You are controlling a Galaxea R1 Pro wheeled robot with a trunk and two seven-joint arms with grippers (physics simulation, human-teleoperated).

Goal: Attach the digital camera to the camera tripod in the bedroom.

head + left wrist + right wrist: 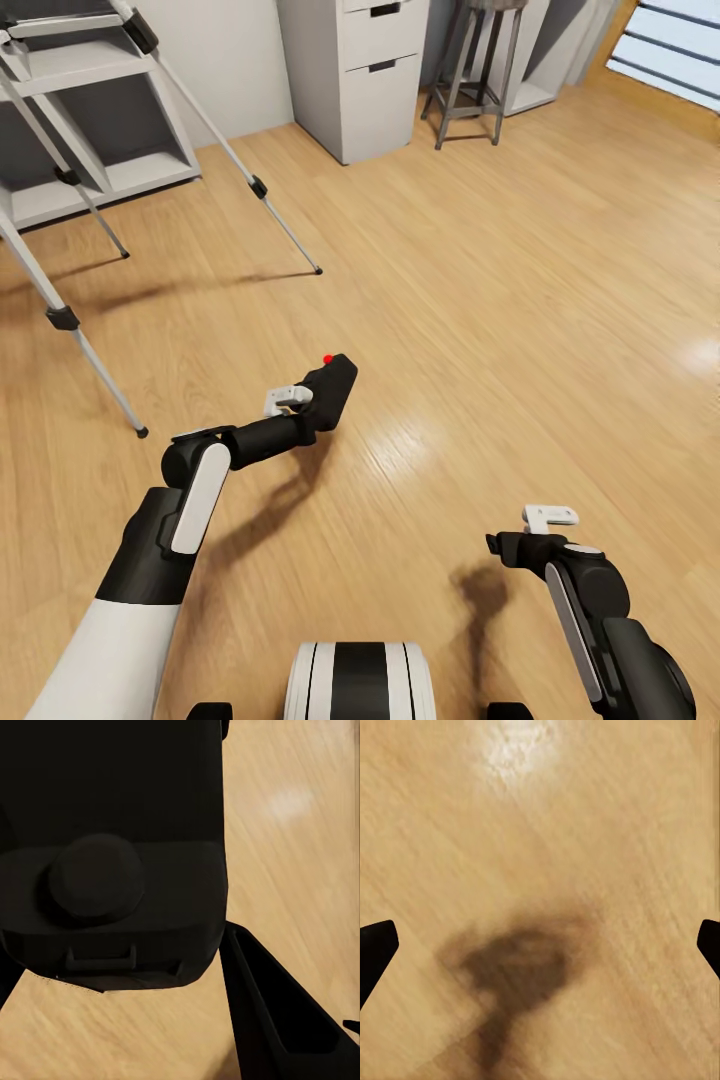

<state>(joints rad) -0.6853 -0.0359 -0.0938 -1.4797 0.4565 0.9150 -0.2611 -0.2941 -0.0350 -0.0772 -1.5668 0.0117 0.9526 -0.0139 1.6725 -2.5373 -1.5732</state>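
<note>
The digital camera [330, 390] is off the floor, clamped in the left claw [312, 405] and held out ahead of the robot over bare planks, its red dot facing up and away. In the left wrist view the dark body [112, 847] sits right up against the lens, with one black finger [281, 1009] running alongside it, so the grip looks snug and deep; I'd guess it is carried low and close like this to keep it steady on the way over.

The camera tripod [62, 318] stands well apart, up and to the robot's left, its silver legs splayed on the wooden floor [500, 300] in front of the white cube shelves [120, 130]. Its head is cut off by the picture's edge, so the mounting plate cannot be judged from here. The camera will have to be lifted a good deal higher to reach it.

The right claw [505, 545] hangs empty near the robot's side, fingertips [375, 945] spread wide over the planks, free to help. Beyond stand a white drawer unit [365, 75] and a stool [475, 70].
</note>
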